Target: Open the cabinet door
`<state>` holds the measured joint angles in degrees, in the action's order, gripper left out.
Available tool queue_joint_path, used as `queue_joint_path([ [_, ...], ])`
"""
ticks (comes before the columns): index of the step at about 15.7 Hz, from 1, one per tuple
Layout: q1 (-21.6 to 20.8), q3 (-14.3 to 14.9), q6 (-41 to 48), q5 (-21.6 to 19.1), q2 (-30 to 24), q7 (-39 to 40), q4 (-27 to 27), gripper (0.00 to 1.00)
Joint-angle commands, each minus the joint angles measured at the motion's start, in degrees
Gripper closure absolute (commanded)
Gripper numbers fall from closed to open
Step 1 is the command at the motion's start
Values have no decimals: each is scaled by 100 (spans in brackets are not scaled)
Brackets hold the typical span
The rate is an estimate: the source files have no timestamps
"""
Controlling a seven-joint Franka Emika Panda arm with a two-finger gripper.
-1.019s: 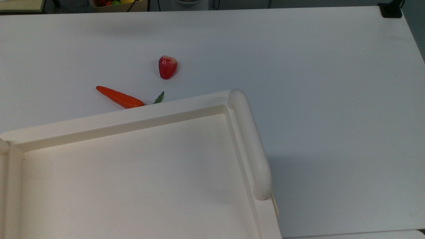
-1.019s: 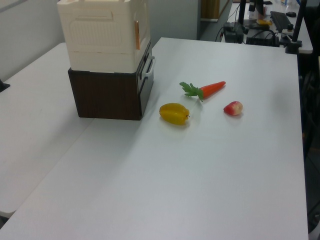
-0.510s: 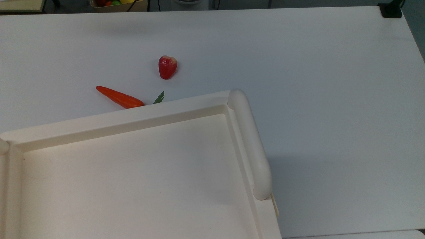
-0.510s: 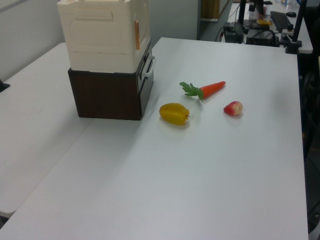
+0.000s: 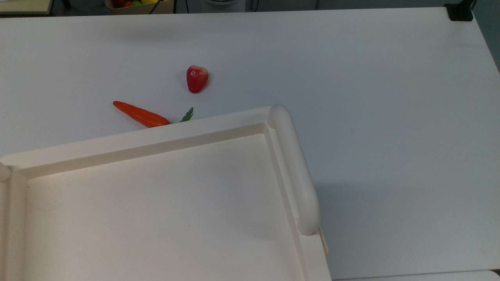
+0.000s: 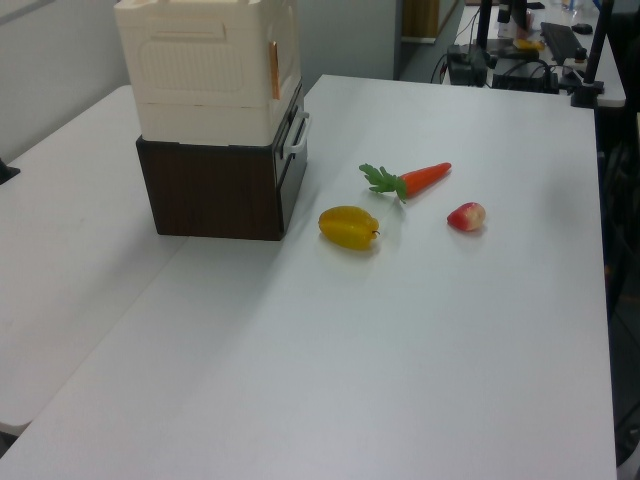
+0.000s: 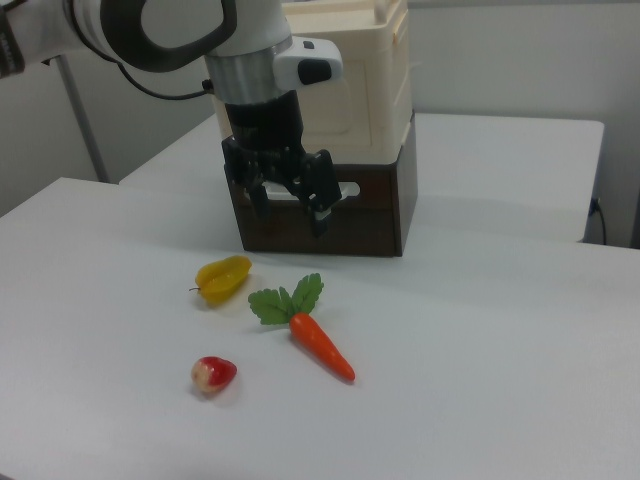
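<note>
Nothing has shifted in the top or left views vs a sec ago: cabinet (image 6: 215,75), fruit and veg all sit as before, so no progress yet on the task; door looks shut.

Surface (image 6: 420,330) fills most of each frame. Cabinet is cream, stacked on a dark brown base (image 6: 215,195), upper left of the left view; its recessed top fills the lower left of the top view. Door (image 6: 285,60) is on the face toward the toys, w/ a thin tan edge showing; closed, I judge.

Gripper (image 7: 290,200) hangs at center-upper right view, in front of the base's pale handle (image 7: 345,189). Fingers apart, holding nothing; touching the handle or not, can't tell.

Carrot (image 7: 320,343), yellow fruit (image 7: 223,277) and red fruit (image 7: 213,374) lie well apart from the gripper.
</note>
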<state>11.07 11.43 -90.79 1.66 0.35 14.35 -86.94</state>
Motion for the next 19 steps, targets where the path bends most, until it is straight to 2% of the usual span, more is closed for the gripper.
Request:
queue_joint_path([
  [1, -17, 17, 44, -131, -61, 42, -15, 0],
  [13, -123, -62, -422, -271, 36, 103, -24, 0],
  [19, -614, -62, -484, -228, 238, 50, -15, 0],
])
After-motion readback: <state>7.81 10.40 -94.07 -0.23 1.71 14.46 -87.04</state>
